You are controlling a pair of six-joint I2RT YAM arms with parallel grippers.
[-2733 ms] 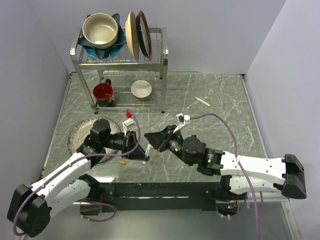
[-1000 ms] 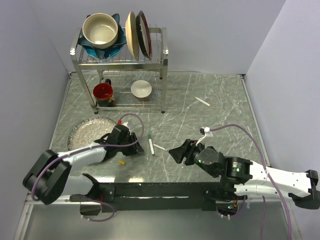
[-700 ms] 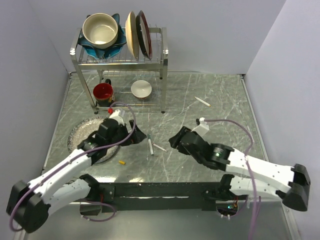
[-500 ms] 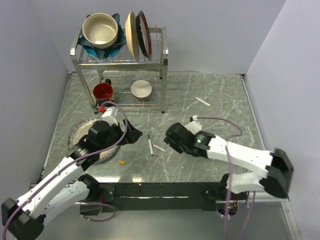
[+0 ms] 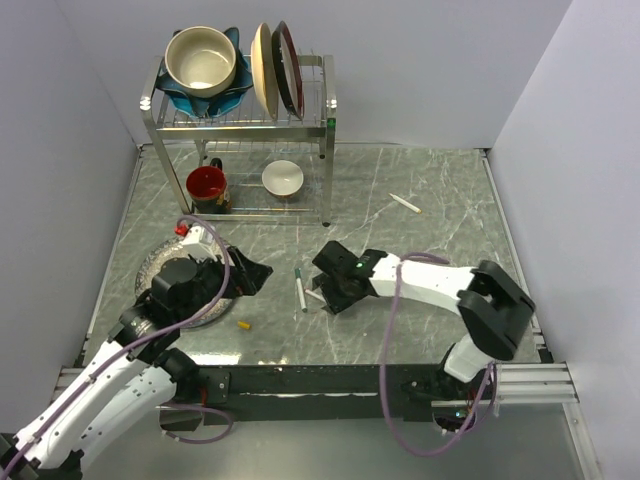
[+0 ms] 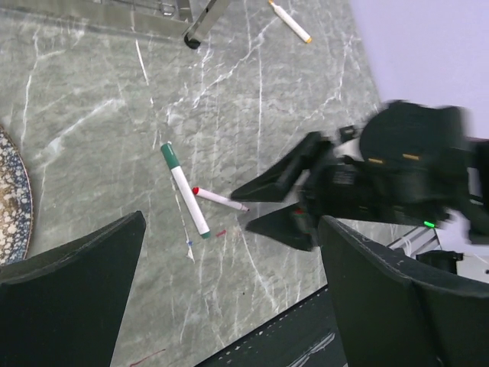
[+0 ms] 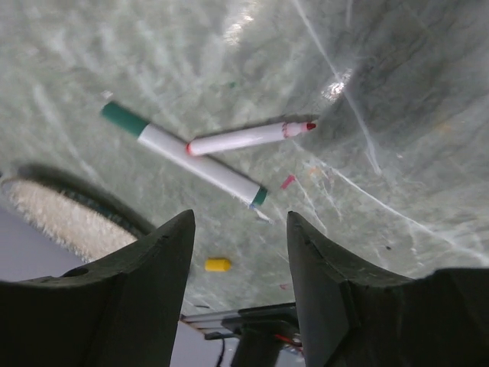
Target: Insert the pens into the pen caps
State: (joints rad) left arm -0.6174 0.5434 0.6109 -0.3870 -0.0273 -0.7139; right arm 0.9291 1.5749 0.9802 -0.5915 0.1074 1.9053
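The left pincer (image 6: 229, 223) has sprung fully open and drawn back empty, leaving the capped green pen (image 6: 185, 189) on the worktop (image 5: 430, 250); the right pincer (image 7: 241, 222), half open and empty, now hovers over the uncapped red pen (image 7: 248, 138), seemingly next.

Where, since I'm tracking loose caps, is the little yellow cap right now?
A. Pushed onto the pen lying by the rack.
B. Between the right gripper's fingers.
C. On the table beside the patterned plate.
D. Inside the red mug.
C: the yellow cap lies alone on the table, just off the rim of the patterned plate, with no pen in it.
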